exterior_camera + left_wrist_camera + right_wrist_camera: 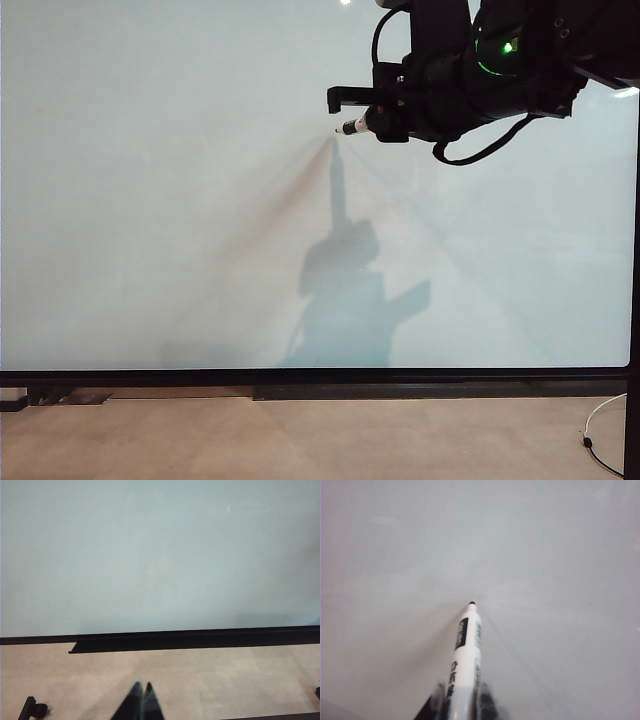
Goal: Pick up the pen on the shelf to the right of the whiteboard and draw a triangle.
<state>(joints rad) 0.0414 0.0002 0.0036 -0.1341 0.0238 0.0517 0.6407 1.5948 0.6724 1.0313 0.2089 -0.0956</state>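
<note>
Holding pen [466, 655] w/ jaws pinched on barrel – right gripper [362, 112] in front of upper part of visible whiteboard, right of centre | pen tip at/just off board surface (contact unclear), no ink seen | left gripper [142, 700] low, below board's bottom edge, jaws pressed together, holding nothing

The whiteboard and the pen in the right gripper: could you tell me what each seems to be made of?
Whiteboard: likely a glossy coated panel, since it mirrors ceiling lights and holds soft shadows; thin black frame. Pen: apparently smooth white plastic with printed black lettering and a dark tip, clamped in the shut right gripper.
</note>
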